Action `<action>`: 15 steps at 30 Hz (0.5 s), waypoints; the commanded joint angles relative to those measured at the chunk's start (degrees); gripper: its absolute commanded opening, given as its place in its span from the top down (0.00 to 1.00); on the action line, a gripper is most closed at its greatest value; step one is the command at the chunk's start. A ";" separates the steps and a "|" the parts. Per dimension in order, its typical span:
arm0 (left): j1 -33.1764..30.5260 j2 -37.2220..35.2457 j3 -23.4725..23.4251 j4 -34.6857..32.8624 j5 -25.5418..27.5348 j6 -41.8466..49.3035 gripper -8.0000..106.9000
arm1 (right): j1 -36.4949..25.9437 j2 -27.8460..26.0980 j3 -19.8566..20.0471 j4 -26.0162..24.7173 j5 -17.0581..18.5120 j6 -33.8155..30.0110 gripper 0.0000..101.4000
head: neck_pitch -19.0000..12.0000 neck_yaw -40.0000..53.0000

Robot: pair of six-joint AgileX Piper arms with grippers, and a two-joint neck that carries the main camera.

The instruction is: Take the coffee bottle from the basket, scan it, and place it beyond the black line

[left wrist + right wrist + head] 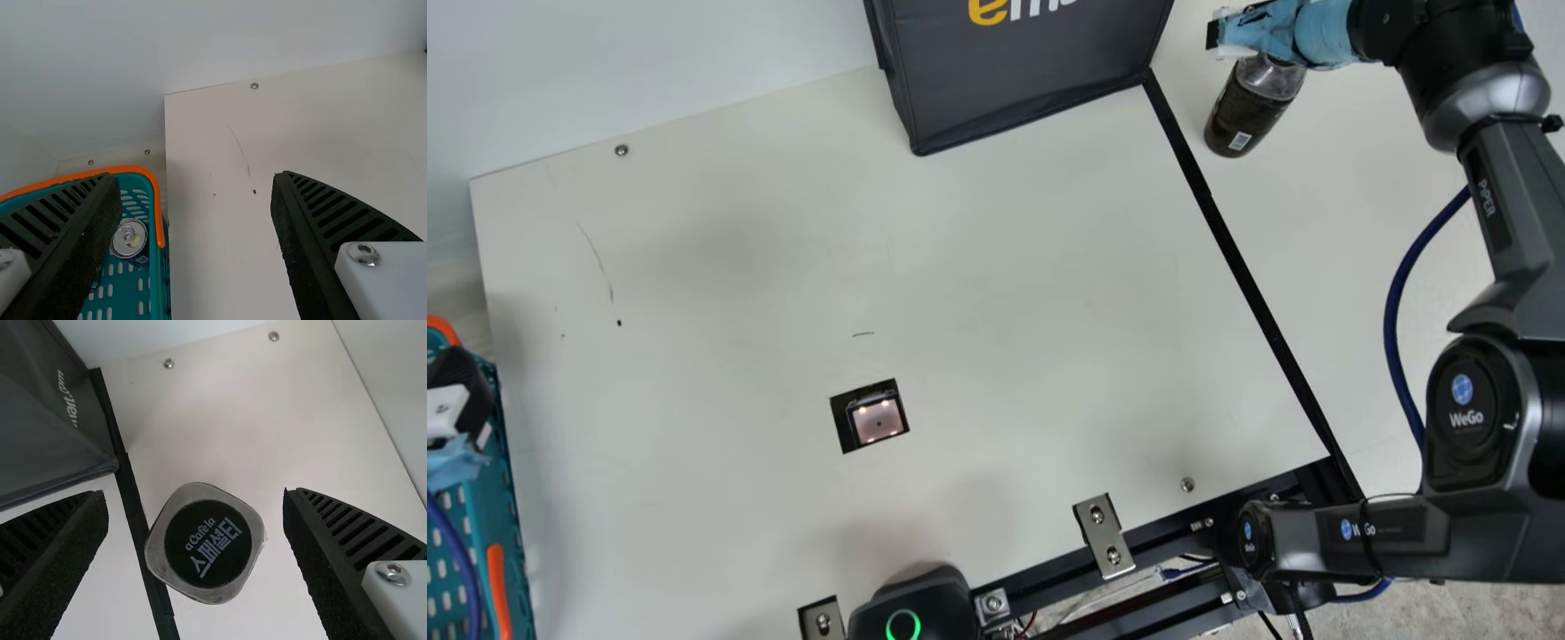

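Beyond the black line (1254,284), the coffee bottle (1249,111) stands upright below the right gripper (193,499), which is spread around its top, so lifting straight up should clear it. Across the line, the left gripper (195,179) is open too.

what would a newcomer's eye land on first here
Probably the dark coffee bottle, beyond the black line at the open right gripper. Next, perhaps, the glowing square window set into the pale table, then the teal basket at the main view's left edge.
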 commanded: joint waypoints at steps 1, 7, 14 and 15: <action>0.00 0.00 0.00 0.00 0.00 0.00 0.15 | 0.22 -0.48 -0.07 0.47 0.35 -0.17 0.10 | -1.57 -0.13; 0.00 0.00 0.00 0.00 0.00 0.00 0.15 | 1.35 -2.33 -0.44 1.20 1.85 -0.48 0.10 | -1.57 -0.13; 0.00 0.00 0.00 0.00 0.00 0.00 0.15 | 3.88 -4.84 -0.83 2.59 3.53 -0.56 0.10 | -1.57 -0.13; 0.00 0.00 0.00 0.00 0.00 0.00 0.15 | 4.36 -5.21 -0.83 2.73 3.70 -0.53 0.10 | -1.57 -0.13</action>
